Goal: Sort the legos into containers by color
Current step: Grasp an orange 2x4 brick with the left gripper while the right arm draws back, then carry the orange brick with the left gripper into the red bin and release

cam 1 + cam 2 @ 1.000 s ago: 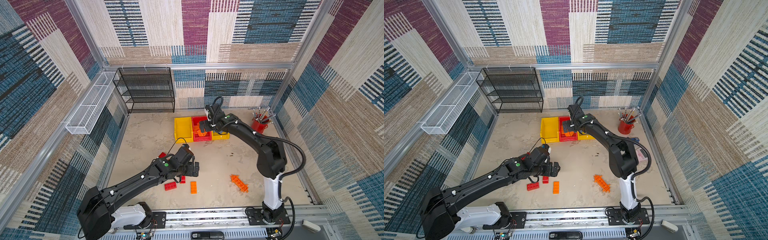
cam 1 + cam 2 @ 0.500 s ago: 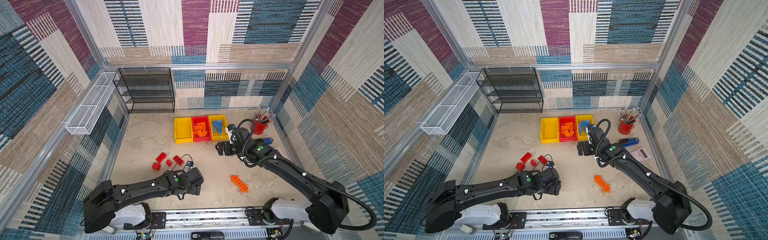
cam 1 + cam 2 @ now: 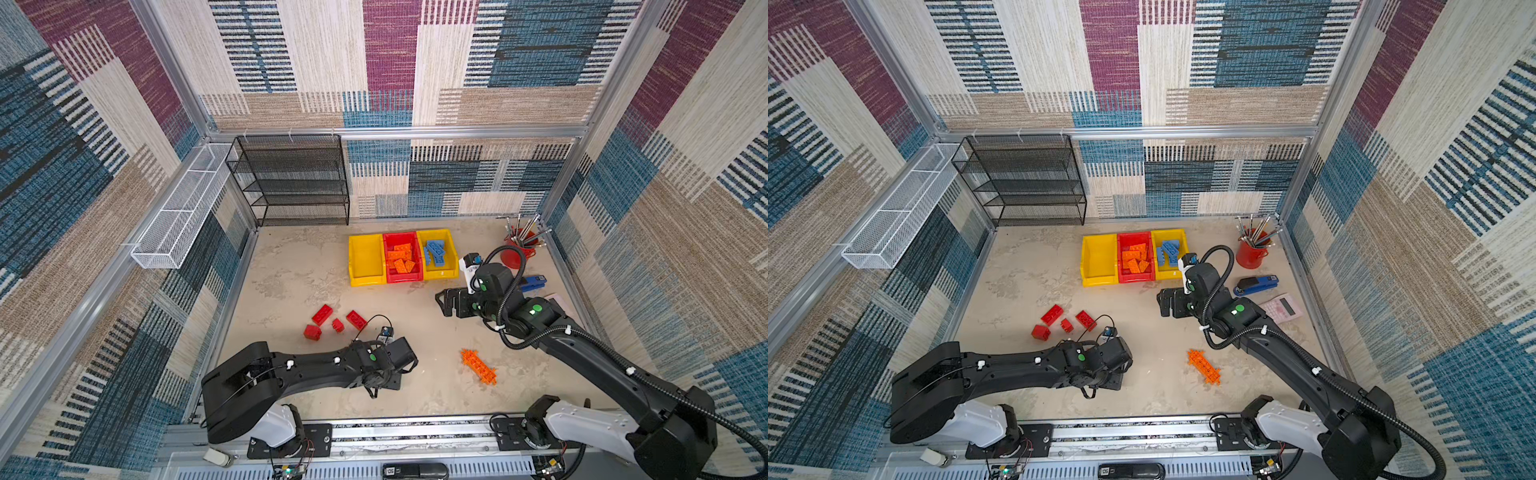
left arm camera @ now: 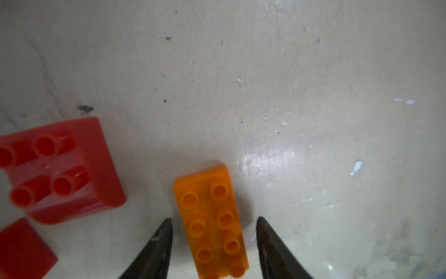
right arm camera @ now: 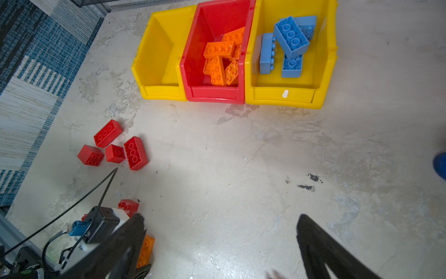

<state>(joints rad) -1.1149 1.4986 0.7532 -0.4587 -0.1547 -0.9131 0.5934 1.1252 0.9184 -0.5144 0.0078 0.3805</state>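
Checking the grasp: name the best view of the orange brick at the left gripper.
Left wrist: the orange brick lies studs-up, close, inside the open left gripper. The right wrist shows only an orange corner behind that gripper. In both top views the arm hides it.

Far middle: yellow plastic bin [image 3: 365, 262], red plastic bin [image 3: 405, 277] and second yellow plastic bin [image 3: 442, 272], touching, left to right.
Red bin: orange studded bricks [image 3: 401, 259] inside.
Right bin: blue studded bricks [image 3: 435, 251] inside.
Left of centre: four red studded bricks [image 3: 322, 314] clustered on the worktop [image 3: 291, 270].
Near, right of centre: long spiky orange piece [image 3: 478, 366], alone.
Near middle: lone orange plastic brick [image 4: 212, 224] between the left jaws.
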